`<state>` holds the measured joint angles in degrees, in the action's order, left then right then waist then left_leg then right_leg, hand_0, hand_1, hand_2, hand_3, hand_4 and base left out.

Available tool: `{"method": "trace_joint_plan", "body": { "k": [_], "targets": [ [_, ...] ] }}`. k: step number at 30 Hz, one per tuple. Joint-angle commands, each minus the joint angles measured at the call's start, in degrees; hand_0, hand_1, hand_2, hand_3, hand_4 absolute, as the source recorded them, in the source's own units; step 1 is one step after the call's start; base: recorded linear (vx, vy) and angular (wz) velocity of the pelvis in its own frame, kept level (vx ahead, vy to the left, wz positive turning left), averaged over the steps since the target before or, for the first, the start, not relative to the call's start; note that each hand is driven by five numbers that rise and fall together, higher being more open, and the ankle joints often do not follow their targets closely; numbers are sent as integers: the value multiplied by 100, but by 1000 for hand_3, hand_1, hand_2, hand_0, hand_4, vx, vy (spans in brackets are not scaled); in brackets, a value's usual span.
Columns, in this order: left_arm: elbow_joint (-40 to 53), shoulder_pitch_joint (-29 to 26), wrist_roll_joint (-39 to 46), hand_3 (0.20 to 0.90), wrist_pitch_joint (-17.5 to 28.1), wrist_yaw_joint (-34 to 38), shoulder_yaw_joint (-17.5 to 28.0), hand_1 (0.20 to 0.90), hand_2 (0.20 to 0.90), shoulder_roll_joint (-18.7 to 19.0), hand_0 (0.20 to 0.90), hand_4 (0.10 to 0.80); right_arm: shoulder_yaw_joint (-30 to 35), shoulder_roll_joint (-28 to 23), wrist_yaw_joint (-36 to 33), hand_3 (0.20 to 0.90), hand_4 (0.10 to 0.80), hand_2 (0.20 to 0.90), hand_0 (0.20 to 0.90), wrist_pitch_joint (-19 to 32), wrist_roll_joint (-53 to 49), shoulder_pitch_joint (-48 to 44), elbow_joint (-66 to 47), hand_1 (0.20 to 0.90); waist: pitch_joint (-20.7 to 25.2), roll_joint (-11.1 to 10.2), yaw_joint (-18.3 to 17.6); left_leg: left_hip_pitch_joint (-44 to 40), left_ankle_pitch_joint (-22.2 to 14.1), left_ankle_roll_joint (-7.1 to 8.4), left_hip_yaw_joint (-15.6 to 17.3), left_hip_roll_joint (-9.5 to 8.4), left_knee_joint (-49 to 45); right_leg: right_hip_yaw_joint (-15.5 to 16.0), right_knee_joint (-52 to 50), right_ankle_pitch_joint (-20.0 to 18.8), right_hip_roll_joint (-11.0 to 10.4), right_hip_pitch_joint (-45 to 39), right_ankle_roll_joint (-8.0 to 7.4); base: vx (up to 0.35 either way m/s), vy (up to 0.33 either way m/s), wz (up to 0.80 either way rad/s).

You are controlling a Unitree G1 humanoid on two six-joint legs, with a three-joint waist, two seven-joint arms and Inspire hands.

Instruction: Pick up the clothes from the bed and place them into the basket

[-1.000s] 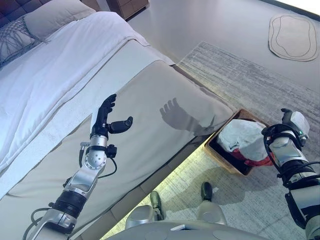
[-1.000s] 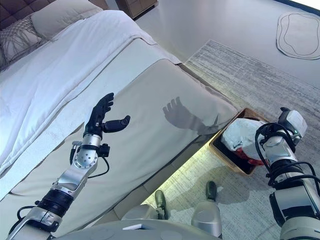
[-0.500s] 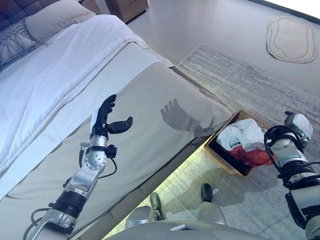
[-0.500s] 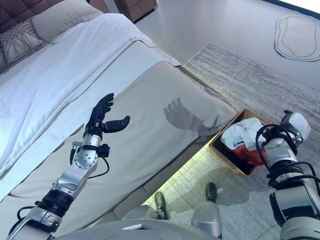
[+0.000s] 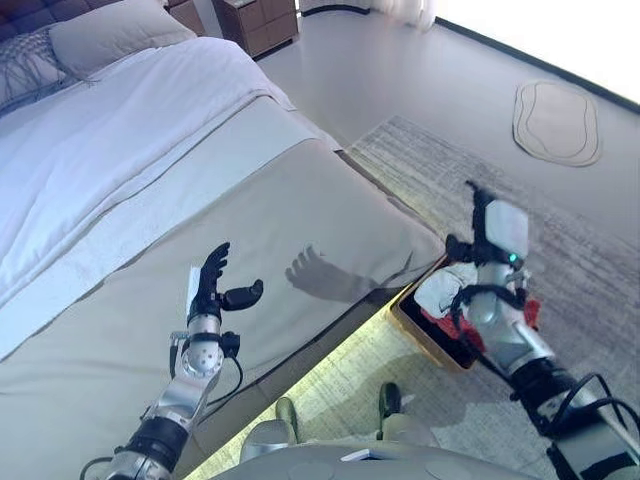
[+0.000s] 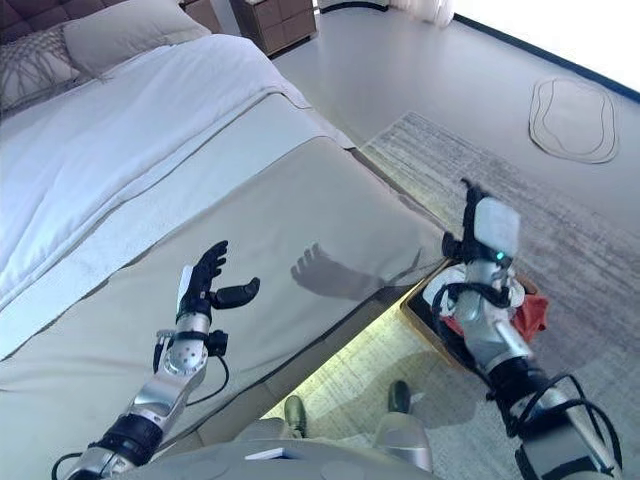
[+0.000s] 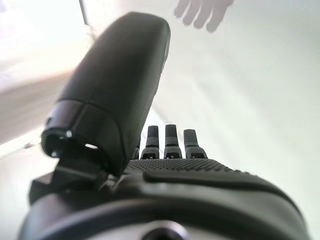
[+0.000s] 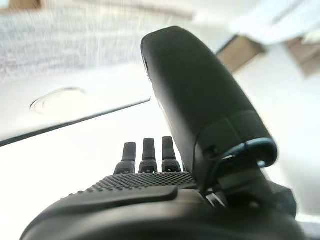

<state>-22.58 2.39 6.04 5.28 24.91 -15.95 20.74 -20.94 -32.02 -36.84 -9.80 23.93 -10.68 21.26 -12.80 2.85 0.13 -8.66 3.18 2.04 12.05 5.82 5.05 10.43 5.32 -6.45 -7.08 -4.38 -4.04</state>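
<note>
Looking down from the head, you see the bed with its beige cover bare at the near end and white bedding further up, by the pillows. No clothes show on the part of the bed in view. The clothes, 1 white piece and 1 red piece under it, lie in the basket, which stands on the rug just beside the bed's foot corner.

Your left hand hovers above the beige cover, palm turned inward, fingers straight and spread, thumb standing out to the side; it holds nothing. Its wrist view shows the same: straight fingers over plain cover.

Your right hand is raised above the basket, apart from the clothes. Its wrist view shows the fingers straight and the hand empty.

Beyond the rug, a small pale mat lies on the floor, and a wooden nightstand stands past the head of the bed.
</note>
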Motion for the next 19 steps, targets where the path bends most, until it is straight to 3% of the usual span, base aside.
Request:
{"method": "trace_joint_plan", "body": {
  "k": [1, 7, 19],
  "targets": [
    [-34, -37, -258, 900, 467, 309, 50, 900, 900, 181, 900, 800, -35, -166, -3, 900, 800, 900, 900, 392, 372, -152, -562, 900, 487, -130, 167, 294, -111, 239, -667, 247, -5, 91, -115, 451, -155, -254, -85, 41, 65, 22],
    [-6, 250, -95, 900, 428, 236, 118, 900, 900, 89, 900, 800, -166, 92, 354, 900, 800, 900, 900, 337, 308, 201, -800, 900, 574, -193, 426, 450, -93, 229, -881, 210, -5, 394, -64, 507, -187, -347, -105, 19, 28, 18],
    [-42, 336, 2, 900, 82, -599, 320, 900, 900, 366, 900, 800, -535, 398, 695, 900, 800, 900, 900, 439, 545, 248, -167, 900, 626, -357, 951, 614, -61, 168, -1328, 42, -5, 874, -67, 543, -257, -595, -212, -1, -15, 24]
  ]
}}
